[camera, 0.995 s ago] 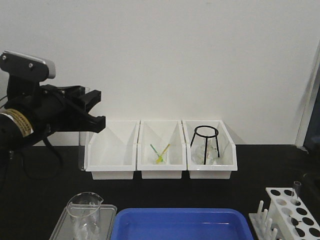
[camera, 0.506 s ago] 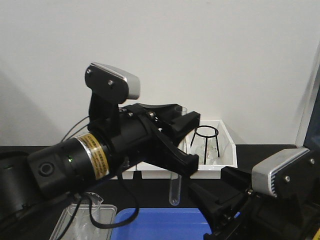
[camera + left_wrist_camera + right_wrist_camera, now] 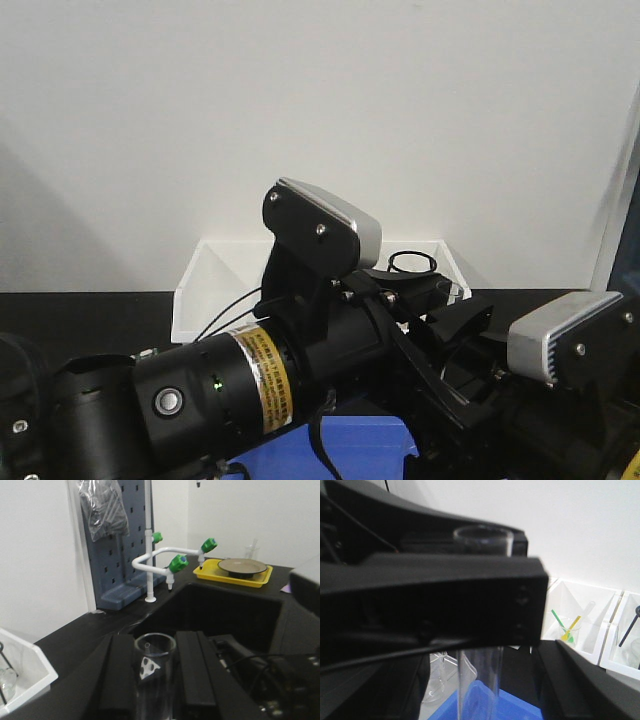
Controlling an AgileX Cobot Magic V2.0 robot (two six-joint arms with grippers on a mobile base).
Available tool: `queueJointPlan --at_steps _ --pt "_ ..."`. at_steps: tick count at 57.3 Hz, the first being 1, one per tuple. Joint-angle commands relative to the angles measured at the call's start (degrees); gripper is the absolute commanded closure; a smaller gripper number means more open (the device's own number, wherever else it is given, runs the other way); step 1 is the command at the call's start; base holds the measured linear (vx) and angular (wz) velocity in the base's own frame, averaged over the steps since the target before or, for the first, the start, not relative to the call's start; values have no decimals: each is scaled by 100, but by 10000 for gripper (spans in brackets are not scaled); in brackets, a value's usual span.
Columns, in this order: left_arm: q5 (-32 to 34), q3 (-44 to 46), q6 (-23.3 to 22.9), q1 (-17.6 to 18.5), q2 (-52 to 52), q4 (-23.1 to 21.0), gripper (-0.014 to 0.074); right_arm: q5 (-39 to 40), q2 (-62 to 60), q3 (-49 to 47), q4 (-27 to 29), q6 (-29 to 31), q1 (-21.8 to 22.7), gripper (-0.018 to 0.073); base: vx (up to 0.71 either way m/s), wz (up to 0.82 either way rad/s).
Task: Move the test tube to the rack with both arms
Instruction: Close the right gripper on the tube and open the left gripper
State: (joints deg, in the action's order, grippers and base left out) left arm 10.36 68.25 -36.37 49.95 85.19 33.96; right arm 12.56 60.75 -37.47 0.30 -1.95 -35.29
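My left gripper [image 3: 156, 637] is shut on the clear test tube [image 3: 155, 652], which stands upright between its two black fingers [image 3: 122, 675]. In the front view the left gripper [image 3: 445, 305] is at centre right, close to the right arm's grey wrist module [image 3: 565, 340]. In the right wrist view the tube [image 3: 481, 677] hangs below the left gripper's finger [image 3: 435, 600]. My right gripper [image 3: 480, 672] is open, one jaw on each side of the tube, with gaps. The arms hide the rack in the front view. A white patch with dark holes shows through the tube glass.
A blue tray [image 3: 520, 707] lies under the tube, with a clear beaker [image 3: 440, 680] to its left. White bins [image 3: 590, 625] stand behind, one holding green and yellow sticks. A sink, a green-knobbed faucet [image 3: 175, 562] and a yellow tray [image 3: 235, 575] lie beyond.
My left arm has swung right and toward the camera with the tube. It now covers most of the bins. The tube now stands between the right gripper's open jaws.
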Motion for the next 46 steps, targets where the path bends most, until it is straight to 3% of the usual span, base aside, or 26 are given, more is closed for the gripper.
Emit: queueJointPlan --at_steps 1,13,33,46 --pt "250 195 -36 49 -211 -70 603 594 -95 -207 -30 -3 -6 83 0 0" --pt "239 195 -36 49 -211 -70 603 726 -95 -207 178 -3 -6 189 0 0" --pt "281 195 -36 83 -211 -70 603 740 -95 -207 333 -3 -6 575 0 0" --pt "275 195 -42 83 -211 -70 569 745 -95 -207 333 -3 -6 571 0 0"
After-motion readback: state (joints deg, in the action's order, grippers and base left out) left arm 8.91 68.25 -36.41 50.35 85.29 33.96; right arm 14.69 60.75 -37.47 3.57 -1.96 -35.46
